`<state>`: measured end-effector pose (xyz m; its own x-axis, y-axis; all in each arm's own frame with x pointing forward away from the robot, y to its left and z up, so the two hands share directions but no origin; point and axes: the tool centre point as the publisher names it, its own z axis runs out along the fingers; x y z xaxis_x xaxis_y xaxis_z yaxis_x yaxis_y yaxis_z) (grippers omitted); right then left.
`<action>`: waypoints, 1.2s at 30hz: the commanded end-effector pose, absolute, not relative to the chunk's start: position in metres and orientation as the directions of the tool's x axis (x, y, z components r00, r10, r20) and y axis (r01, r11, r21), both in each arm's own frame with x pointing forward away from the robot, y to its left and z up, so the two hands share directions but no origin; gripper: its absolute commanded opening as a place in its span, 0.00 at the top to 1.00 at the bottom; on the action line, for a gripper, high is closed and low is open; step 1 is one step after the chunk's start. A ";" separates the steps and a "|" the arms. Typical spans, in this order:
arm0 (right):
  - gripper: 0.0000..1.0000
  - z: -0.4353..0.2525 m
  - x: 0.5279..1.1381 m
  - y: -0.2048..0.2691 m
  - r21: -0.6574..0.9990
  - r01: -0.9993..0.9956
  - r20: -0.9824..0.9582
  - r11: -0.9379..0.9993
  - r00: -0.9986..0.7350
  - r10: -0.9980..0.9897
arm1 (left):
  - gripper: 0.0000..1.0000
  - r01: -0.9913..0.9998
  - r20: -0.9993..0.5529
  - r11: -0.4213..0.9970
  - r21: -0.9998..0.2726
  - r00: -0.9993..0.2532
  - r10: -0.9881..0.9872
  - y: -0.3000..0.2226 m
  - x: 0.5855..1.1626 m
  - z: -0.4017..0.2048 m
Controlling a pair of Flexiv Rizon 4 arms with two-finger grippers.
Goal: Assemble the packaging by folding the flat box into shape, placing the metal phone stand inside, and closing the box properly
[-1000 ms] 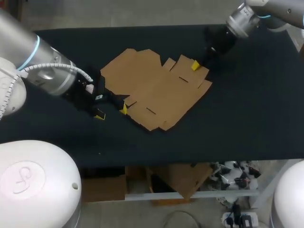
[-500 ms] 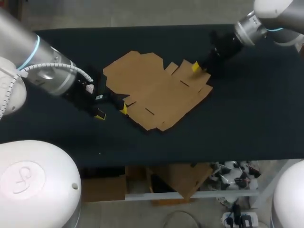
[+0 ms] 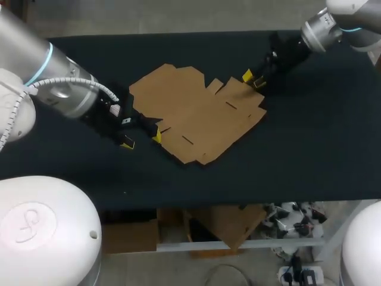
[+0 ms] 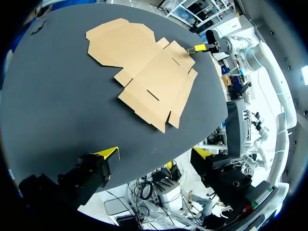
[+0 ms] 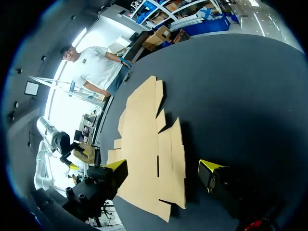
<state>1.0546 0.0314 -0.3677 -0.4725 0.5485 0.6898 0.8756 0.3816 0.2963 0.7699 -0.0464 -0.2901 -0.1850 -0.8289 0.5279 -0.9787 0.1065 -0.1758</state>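
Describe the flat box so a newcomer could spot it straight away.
On the black table, near its middle, lies the flat box, between the left gripper and the right gripper. It is the only brown thing there: an unfolded cardboard sheet with jagged flaps and small slits, lying flat, while its neighbours are dark and yellow-tipped.

One table (image 3: 309,149). One box (image 3: 193,113) on it, flat, near the middle. Two arms: left arm (image 3: 59,89) from 9 o'clock, right arm (image 3: 324,30) from 1 o'clock. Two grippers: left gripper (image 3: 141,141) at 8 o'clock of the box, right gripper (image 3: 253,80) at 2 o'clock. Four yellow tips (image 3: 247,76), two each.
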 end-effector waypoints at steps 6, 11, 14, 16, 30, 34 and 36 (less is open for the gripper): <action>0.00 -0.368 1.077 0.036 0.062 0.805 0.702 0.591 -0.455 0.547 | 0.00 -0.980 0.523 0.098 -0.175 -0.177 -0.834 -0.047 0.767 -0.290; 0.00 -0.372 1.076 0.035 0.031 0.806 0.695 0.591 -0.443 0.567 | 0.00 -0.981 0.525 0.090 -0.174 -0.170 -0.834 -0.046 0.766 -0.290; 0.00 -0.374 1.074 0.033 0.028 0.805 0.695 0.593 -0.442 0.568 | 0.00 -0.981 0.525 0.089 -0.173 -0.169 -0.834 -0.046 0.765 -0.291; 0.00 -0.375 1.071 0.033 0.033 0.804 0.695 0.594 -0.446 0.564 | 0.00 -0.981 0.526 0.090 -0.173 -0.169 -0.834 -0.046 0.765 -0.291; 0.00 -0.386 1.063 0.040 0.027 0.791 0.704 0.611 -0.449 0.551 | 0.00 -0.982 0.528 0.093 -0.167 -0.169 -0.832 -0.046 0.766 -0.293; 0.00 -0.390 1.062 0.041 0.020 0.788 0.707 0.615 -0.446 0.548 | 0.00 -0.982 0.528 0.093 -0.167 -0.168 -0.833 -0.046 0.766 -0.293; 0.00 -0.391 1.062 0.042 0.016 0.787 0.709 0.616 -0.444 0.548 | 0.00 -0.982 0.528 0.092 -0.166 -0.168 -0.833 -0.046 0.766 -0.293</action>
